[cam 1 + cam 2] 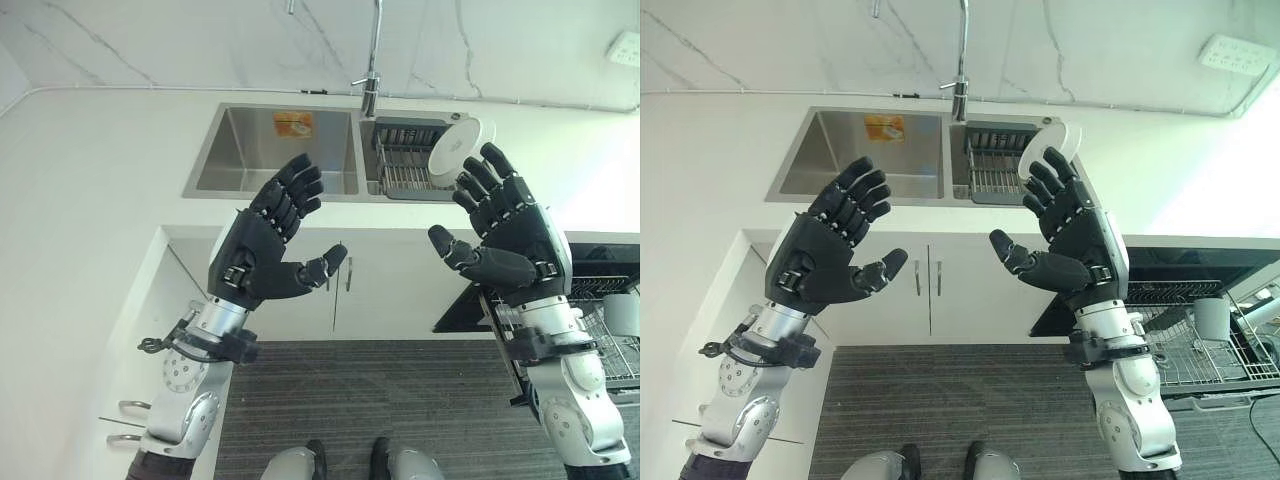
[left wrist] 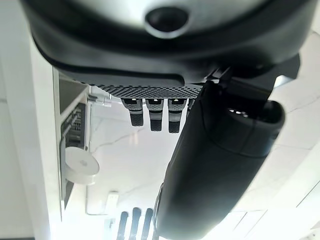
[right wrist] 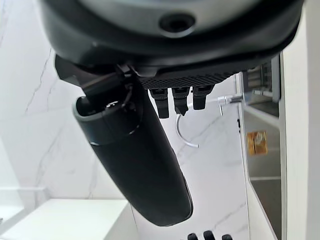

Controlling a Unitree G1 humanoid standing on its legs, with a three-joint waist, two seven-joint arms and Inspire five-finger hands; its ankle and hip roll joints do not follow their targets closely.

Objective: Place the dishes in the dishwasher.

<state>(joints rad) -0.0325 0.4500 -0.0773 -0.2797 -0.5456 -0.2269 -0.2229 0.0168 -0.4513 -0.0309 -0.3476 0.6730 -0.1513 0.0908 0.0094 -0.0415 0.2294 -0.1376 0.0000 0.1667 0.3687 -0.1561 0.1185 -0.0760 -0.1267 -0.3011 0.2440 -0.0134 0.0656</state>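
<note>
Both hands are raised in front of the counter, palms facing each other, and both are empty. My left hand (image 1: pixel 262 252) is open with its fingers spread; it hangs before the cabinet front below the sink. My right hand (image 1: pixel 510 240) is open too, level with the counter's edge. A white plate (image 1: pixel 456 147) leans upright in a wire rack (image 1: pixel 402 165) inside the sink's right basin, just beyond my right fingertips. The dishwasher (image 1: pixel 600 300) stands open at the right, its wire basket (image 1: pixel 1210 345) pulled out and holding a grey cup (image 1: pixel 1211 318).
A steel double sink (image 1: pixel 275 150) with a tall tap (image 1: pixel 372 70) is set into the white counter (image 1: pixel 90 170). White cabinet doors (image 1: pixel 930 280) lie below it. Dark striped flooring (image 1: pixel 380 400) runs between the counter and me.
</note>
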